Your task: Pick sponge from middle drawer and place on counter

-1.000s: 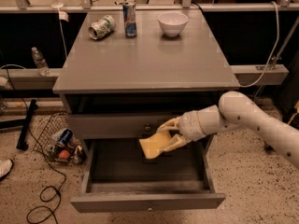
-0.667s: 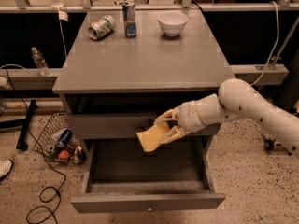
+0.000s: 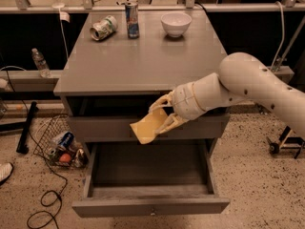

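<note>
My gripper [image 3: 161, 114] is shut on the pale yellow sponge [image 3: 147, 127] and holds it in the air in front of the cabinet, above the open middle drawer [image 3: 150, 205] and just below the counter's front edge. The sponge hangs tilted, its lower corner pointing down and left. The drawer is pulled out wide and its inside shows no objects. The counter [image 3: 138, 63] is the flat grey top above. My white arm [image 3: 252, 82] reaches in from the right.
On the counter's far side lie a tipped can [image 3: 103, 27], an upright can [image 3: 132, 20] and a white bowl [image 3: 176, 24]. A wire basket of cans [image 3: 59, 144] and cables sit on the floor at left. A plastic bottle [image 3: 40, 62] stands on a ledge at left.
My gripper has lifted the sponge up out of the drawer and slightly left, to just under the counter's front edge.
</note>
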Motion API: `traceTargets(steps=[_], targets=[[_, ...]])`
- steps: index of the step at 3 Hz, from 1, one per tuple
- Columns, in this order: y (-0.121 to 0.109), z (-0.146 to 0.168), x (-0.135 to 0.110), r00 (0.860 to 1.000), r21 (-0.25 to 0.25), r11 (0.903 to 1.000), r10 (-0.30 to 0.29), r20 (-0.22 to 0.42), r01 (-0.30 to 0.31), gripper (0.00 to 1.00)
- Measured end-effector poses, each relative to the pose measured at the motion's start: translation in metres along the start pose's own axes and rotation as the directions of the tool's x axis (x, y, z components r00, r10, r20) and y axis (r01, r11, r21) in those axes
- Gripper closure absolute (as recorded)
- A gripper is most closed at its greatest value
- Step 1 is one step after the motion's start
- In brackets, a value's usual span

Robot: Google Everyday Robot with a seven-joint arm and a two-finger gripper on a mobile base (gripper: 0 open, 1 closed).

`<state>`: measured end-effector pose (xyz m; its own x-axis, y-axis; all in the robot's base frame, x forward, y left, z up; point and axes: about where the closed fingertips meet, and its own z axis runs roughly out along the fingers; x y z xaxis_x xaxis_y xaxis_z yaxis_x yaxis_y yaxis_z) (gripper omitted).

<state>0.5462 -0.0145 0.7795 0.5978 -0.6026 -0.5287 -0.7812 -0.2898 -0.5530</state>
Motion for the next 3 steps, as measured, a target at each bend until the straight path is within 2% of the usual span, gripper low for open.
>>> traceTargets(steps=[1,2,3], targets=[[0.000,0.000,0.000,1.000,0.000,1.0000,0.000,0.000,0.000,1.00],[-0.017,-0.010,-0.002,0.999,0.034,0.9988,-0.035,0.009,0.034,1.00],[-0.050,-0.029,-0.004,0.997,0.076,0.9941,-0.077,-0.006,0.077,1.00]])
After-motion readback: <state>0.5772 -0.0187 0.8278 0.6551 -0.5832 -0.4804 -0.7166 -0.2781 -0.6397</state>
